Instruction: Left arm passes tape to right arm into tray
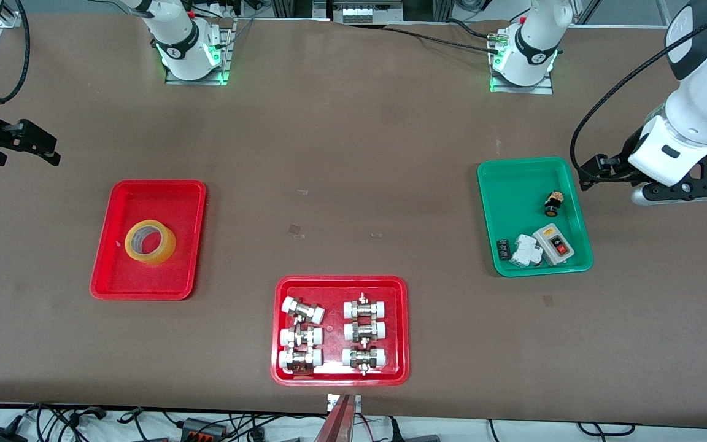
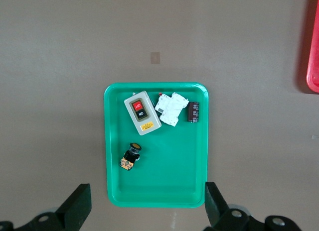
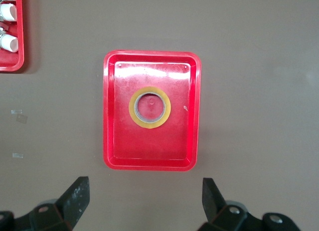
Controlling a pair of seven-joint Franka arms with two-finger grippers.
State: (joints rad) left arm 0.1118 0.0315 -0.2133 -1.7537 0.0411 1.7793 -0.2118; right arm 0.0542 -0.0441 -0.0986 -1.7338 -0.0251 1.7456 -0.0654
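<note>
From the front view we find the tape already lying flat in the red tray at the right arm's end of the table, so we judge the job done, or all but done — both arms look parked. The left gripper hangs at the left arm's end, just beside the green tray; the right gripper hangs over bare table at the right arm's end, up-table from the red tray. Neither carries anything. A second red tray of fittings sits nearest the camera, midway between the two ends.

In the left wrist view we look down on the green tray with a switch box and small parts inside; the left gripper has its fingers spread wide apart and empty.

In the right wrist view the right gripper also stands wide apart — nothing between the fingers. The tape is a yellow ring with a pale inner core, near the tray's middle, clear of its walls. We think no further move is called for beyond staying clear.
</note>
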